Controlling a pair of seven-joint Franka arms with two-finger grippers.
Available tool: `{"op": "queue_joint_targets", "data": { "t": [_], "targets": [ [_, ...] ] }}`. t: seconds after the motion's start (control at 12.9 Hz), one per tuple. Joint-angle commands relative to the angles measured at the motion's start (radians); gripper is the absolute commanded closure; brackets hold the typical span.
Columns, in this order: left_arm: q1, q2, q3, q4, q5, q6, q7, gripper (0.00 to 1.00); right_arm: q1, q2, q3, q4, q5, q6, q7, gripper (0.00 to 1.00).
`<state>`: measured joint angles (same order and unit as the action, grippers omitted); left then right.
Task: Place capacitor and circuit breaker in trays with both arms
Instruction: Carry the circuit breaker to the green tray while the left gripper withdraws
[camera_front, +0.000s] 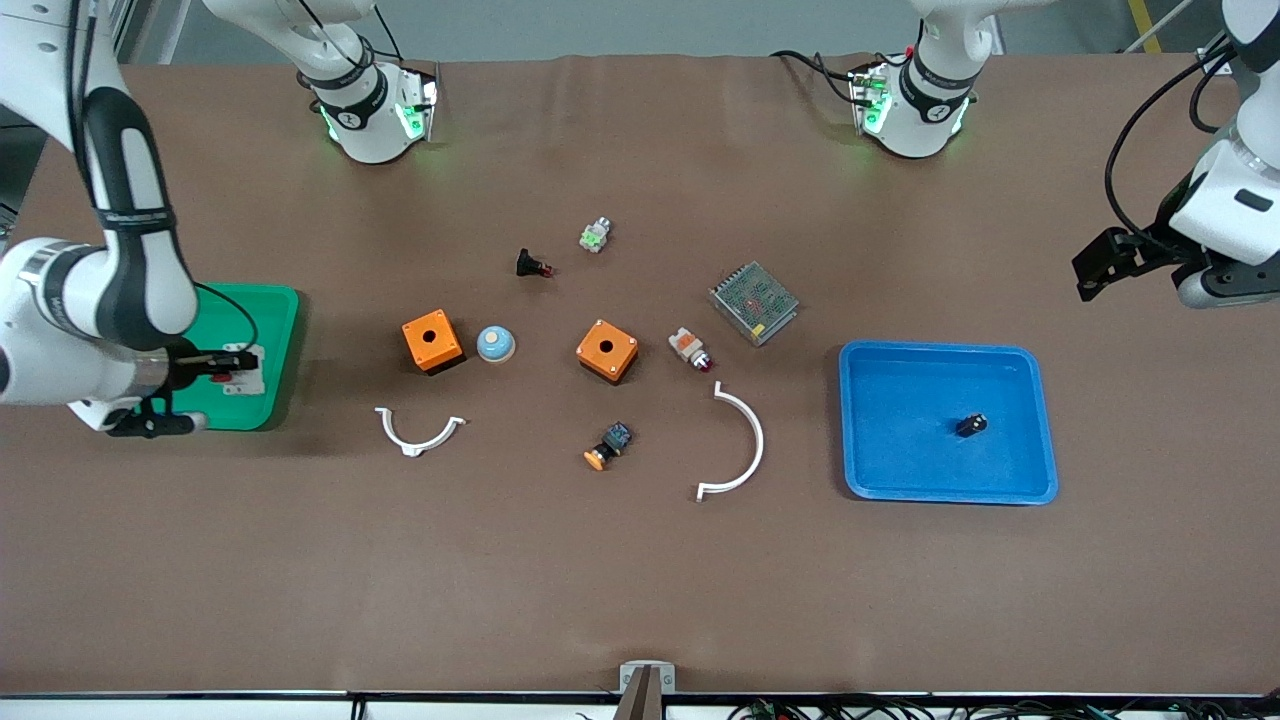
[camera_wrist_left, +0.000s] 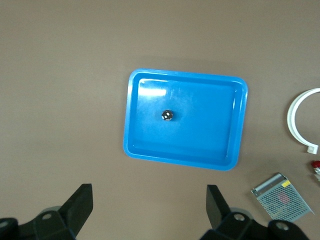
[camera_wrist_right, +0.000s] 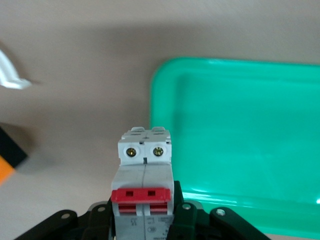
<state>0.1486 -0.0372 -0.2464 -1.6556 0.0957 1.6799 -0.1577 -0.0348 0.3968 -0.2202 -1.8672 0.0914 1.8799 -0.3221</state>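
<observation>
Trays and little parts on a brown table (camera_front: 640, 580)

The green tray (camera_front: 275, 320) lies right under the right gripper (camera_front: 232, 368), and the blue tray (camera_front: 940, 347) lies near the left gripper (camera_front: 1088, 272). Near the right gripper are a short white curved piece (camera_front: 418, 435) and an orange box (camera_front: 432, 340), with a round blue-and-white knob (camera_front: 495, 344) just beside the box. Well apart from both grippers are a second orange box (camera_front: 607, 350), a black button part with a red tip (camera_front: 532, 265), a small green-and-white part (camera_front: 595, 236) and a black-and-blue switch with an orange cap (camera_front: 610, 445). Closer to the left gripper are a white-and-orange part with a red tip (camera_front: 690, 349), a long white curved piece (camera_front: 703, 489) and a grey metal mesh box (camera_front: 753, 302).
</observation>
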Motion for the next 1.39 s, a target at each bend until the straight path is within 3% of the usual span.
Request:
{"op": "queue_joint_targets", "data": {
  "t": [0.0, 0.39, 0.85, 1.08, 1.16, 1.32],
  "targets": [
    [0.006, -0.001, -0.008, 0.030, -0.022, -0.046, 0.010, 0.00, -0.060, -0.042, 0.021, -0.098, -0.038, 0.053, -0.067, 0.89],
    [-0.021, -0.033, 0.004, 0.016, -0.071, -0.086, 0.007, 0.00, -0.146, -0.046, 0.019, -0.200, -0.097, 0.269, -0.147, 0.89],
    [-0.223, -0.041, 0.177, 0.010, -0.096, -0.143, 0.009, 0.00, -0.185, -0.015, 0.022, -0.207, -0.098, 0.355, -0.156, 0.88],
    [-0.253, -0.059, 0.191, 0.010, -0.035, -0.146, 0.016, 0.00, -0.185, 0.002, 0.022, -0.207, -0.098, 0.361, -0.160, 0.88],
    [-0.274, -0.061, 0.193, 0.010, -0.013, -0.146, 0.021, 0.00, -0.185, 0.013, 0.022, -0.204, -0.098, 0.361, -0.160, 0.84],
    [-0.293, -0.073, 0.223, 0.008, -0.007, -0.147, 0.023, 0.00, -0.180, 0.023, 0.024, -0.201, -0.096, 0.361, -0.158, 0.43]
  ]
}}
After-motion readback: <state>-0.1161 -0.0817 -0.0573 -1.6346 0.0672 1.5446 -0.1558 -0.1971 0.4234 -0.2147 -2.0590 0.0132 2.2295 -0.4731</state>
